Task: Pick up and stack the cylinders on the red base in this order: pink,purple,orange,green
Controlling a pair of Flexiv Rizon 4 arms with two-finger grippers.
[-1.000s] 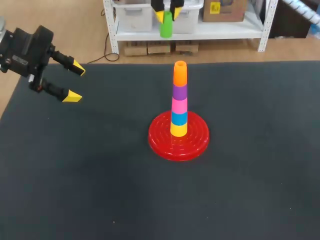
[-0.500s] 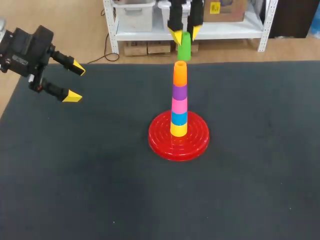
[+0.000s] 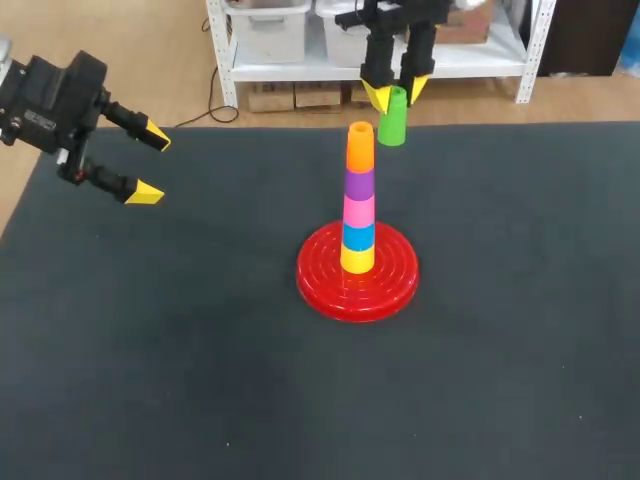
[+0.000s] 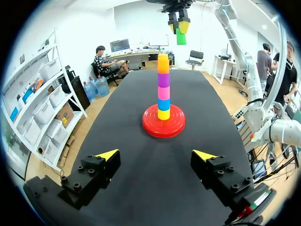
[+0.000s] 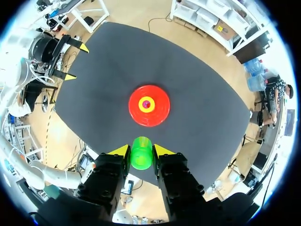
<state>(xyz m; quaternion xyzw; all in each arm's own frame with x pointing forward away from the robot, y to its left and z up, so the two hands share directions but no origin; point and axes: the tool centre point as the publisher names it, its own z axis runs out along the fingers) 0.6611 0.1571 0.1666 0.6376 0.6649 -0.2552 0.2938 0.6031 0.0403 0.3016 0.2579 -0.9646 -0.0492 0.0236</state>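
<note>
A red base (image 3: 390, 280) in mid-table carries a stack on its peg: yellow, blue, pink (image 3: 359, 210), purple (image 3: 360, 183) and an orange cylinder (image 3: 360, 146) on top. My right gripper (image 3: 394, 93) hangs high above the table, shut on a green cylinder (image 3: 393, 116) that sits just right of and higher than the stack's top. From the right wrist the green cylinder (image 5: 141, 152) shows between the fingers, with the base (image 5: 160, 113) far below and ahead. My left gripper (image 3: 152, 163) stands open and empty over the table's far left; its view shows the stack (image 4: 163, 87) ahead.
Dark mat (image 3: 200, 350) covers the table, with bare surface all around the base. The table's back edge runs well behind the stack.
My right gripper has carried the green cylinder rightward, from left of the stack's line to just right of the orange top. The left arm has stayed put.
</note>
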